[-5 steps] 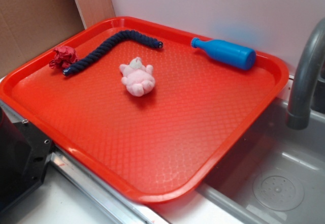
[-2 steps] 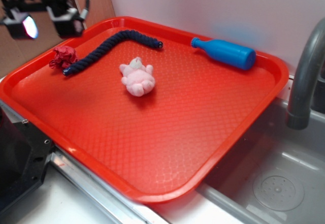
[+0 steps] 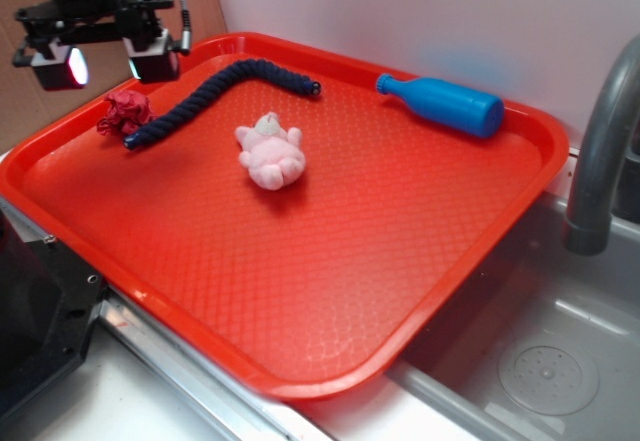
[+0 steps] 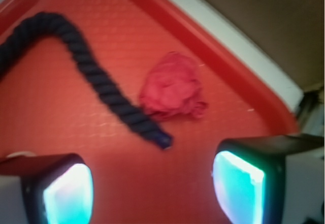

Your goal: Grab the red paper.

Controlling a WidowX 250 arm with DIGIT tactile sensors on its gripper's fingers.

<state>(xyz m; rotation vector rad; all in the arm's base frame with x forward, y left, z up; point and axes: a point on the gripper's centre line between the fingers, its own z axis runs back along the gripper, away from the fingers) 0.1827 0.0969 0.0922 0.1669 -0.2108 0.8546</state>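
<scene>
The red paper (image 3: 125,111) is a small dark-red crumpled ball at the far left of the red-orange tray (image 3: 330,261), touching the end of a dark blue rope (image 3: 215,91). In the wrist view the red paper (image 4: 172,87) lies ahead of the jaws, right beside the rope (image 4: 96,76) end. My gripper (image 3: 105,59) hovers above and just in front of the paper, open, with nothing between its fingers. In the wrist view the gripper (image 4: 152,193) shows two glowing pads (image 4: 238,188) set wide apart over bare tray.
A pale pink plush toy (image 3: 270,153) lies mid-tray and a blue plastic bottle (image 3: 442,104) lies at the back right. A grey faucet (image 3: 600,151) and sink basin (image 3: 540,361) stand to the right. Brown cardboard (image 3: 60,31) rises behind the tray's left edge.
The gripper entered the view at top left and has moved slightly right and down toward the red paper. The objects on the tray have not moved.
</scene>
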